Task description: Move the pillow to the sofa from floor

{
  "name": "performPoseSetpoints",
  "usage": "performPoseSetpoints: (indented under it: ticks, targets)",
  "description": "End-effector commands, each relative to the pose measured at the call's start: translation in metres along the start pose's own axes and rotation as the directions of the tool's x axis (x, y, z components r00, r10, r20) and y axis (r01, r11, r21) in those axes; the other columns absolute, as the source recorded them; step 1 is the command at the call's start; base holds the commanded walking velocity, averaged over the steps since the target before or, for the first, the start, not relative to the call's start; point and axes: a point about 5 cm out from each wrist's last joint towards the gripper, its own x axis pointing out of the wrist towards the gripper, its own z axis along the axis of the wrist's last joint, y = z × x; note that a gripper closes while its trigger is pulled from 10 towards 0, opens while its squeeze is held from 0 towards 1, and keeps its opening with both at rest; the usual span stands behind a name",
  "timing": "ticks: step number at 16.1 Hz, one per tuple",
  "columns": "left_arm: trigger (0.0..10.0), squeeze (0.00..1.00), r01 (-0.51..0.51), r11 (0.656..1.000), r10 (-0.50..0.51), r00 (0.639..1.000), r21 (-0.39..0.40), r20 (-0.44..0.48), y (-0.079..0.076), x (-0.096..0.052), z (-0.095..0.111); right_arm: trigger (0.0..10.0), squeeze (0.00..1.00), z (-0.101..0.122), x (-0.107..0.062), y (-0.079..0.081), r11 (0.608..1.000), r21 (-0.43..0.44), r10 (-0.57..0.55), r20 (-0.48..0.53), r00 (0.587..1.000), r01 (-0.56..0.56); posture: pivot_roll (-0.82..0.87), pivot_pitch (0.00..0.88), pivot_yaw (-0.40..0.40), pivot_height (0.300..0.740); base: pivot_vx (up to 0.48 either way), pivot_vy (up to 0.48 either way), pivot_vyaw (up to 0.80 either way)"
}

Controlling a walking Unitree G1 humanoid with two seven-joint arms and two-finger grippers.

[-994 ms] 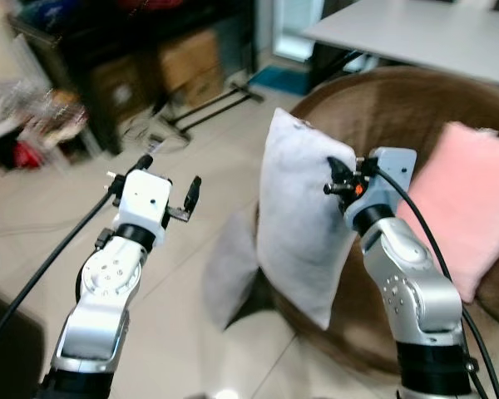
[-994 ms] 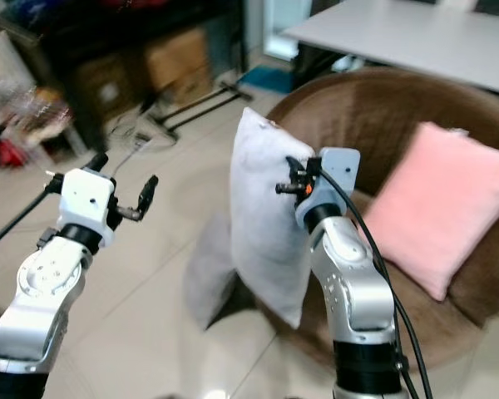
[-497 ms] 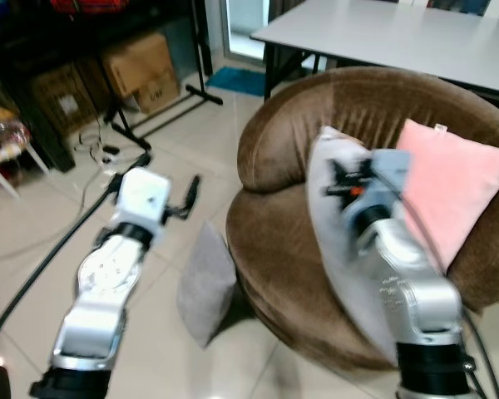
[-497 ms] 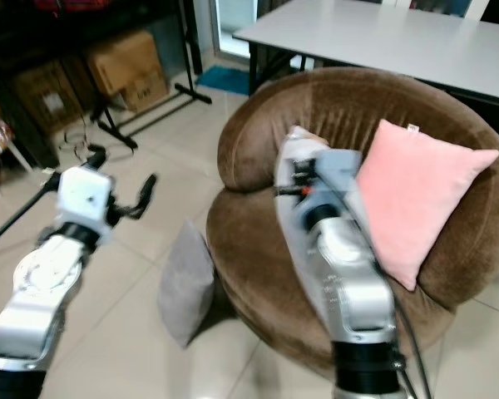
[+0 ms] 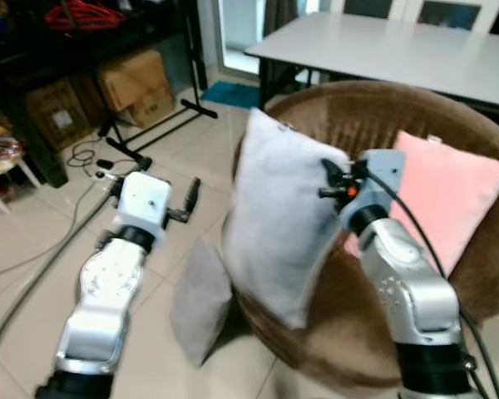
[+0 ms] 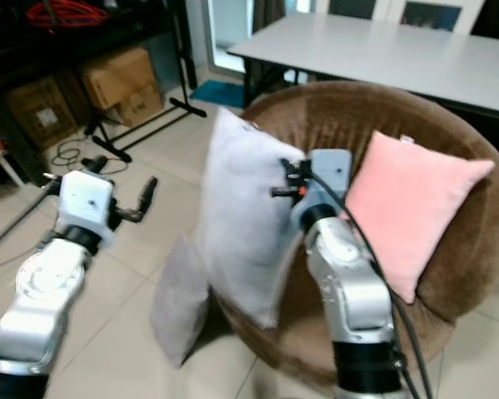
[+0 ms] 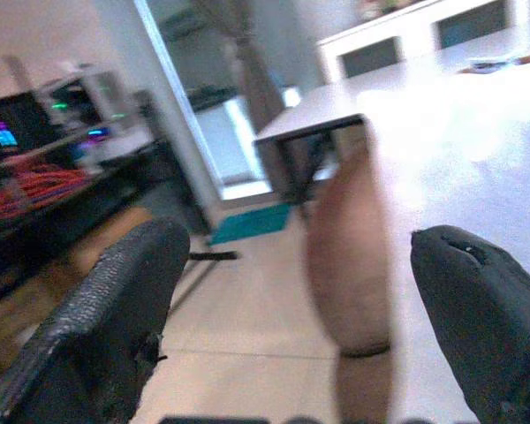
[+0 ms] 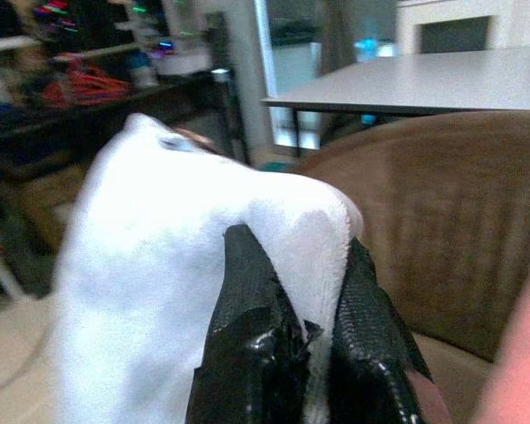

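The right gripper (image 5: 328, 179) pinches the top edge of the pale grey square fabric pillow (image 5: 274, 220), which hangs over the round brown plush sofa's (image 5: 449, 283) front rim. The left gripper (image 5: 154, 174) hovers spread and empty. Carrying step; next, lower the pillow onto the seat beside the pink cushion (image 5: 453, 199) and release

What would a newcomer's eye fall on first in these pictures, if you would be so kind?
First, the big white pillow hanging in mid-air at the front of the round brown sofa, its edge pinched by the right gripper. Next, the pink pillow leaning against the sofa's back on the right. Then the grey pillow propped on the floor against the sofa's base, with the open left gripper raised nearby.
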Motion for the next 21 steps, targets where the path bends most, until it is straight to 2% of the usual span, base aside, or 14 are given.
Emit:
performPoseSetpoints:
  ticks: [1, 7, 10, 16, 18, 20, 21]
  targets:
    - [10.0, 0.00, -0.019, 1.000, 0.019, 1.000, 0.020, 0.010, 0.009, -0.001, 0.003, 10.0, 0.00, 0.015, 0.002, 0.007, 1.000, 0.007, 0.021, 0.068, 0.997, -0.021, -0.08, 0.000, 0.044, 0.740, 0.281, 0.000, -0.80]
    - [10.0, 0.00, -0.015, 1.000, 0.015, 1.000, 0.022, 0.007, 0.009, -0.001, 0.002, 10.0, 0.00, 0.014, 0.002, 0.012, 0.998, 0.005, 0.058, 0.062, 0.996, -0.059, -0.08, 0.000, 0.046, 0.740, 0.284, 0.000, -0.80]
    - [10.0, 0.00, -0.016, 1.000, 0.016, 1.000, 0.023, 0.007, 0.010, -0.001, 0.002, 10.0, 0.00, 0.012, 0.002, 0.020, 0.994, -0.015, 0.106, 0.053, 0.993, -0.105, -0.08, 0.000, 0.045, 0.740, 0.282, 0.000, 0.00]
    - [10.0, 0.00, -0.018, 0.999, 0.018, 1.000, 0.029, 0.004, 0.012, -0.001, 0.002, 10.0, 0.00, 0.013, 0.004, 0.025, 0.989, -0.017, 0.145, 0.055, 0.988, -0.144, -0.08, 0.000, 0.043, 0.740, 0.278, 0.000, 0.00]
    - [10.0, 0.00, 0.047, 0.999, -0.046, 0.998, 0.025, -0.038, 0.010, -0.005, -0.004, 10.0, 0.00, 0.018, 0.005, 0.029, 0.983, 0.011, 0.184, 0.073, 0.980, -0.186, -0.08, 0.000, 0.046, 0.740, 0.000, 0.000, 0.00]
    - [10.0, 0.00, 0.182, 0.983, -0.178, 0.974, 0.021, -0.144, 0.006, -0.016, -0.019, 10.0, 0.00, 0.020, 0.012, 0.035, 0.970, 0.091, 0.221, 0.071, 0.973, -0.227, -0.08, 0.000, 0.050, 0.740, 0.000, 0.000, 0.00]
    - [10.0, 0.00, 0.209, 0.978, -0.204, 0.965, 0.015, -0.165, 0.008, -0.019, -0.022, 10.0, 0.00, 0.020, 0.016, 0.039, 0.964, 0.118, 0.231, 0.065, 0.971, -0.237, -0.08, 0.000, 0.052, 0.740, 0.000, 0.000, 0.00]
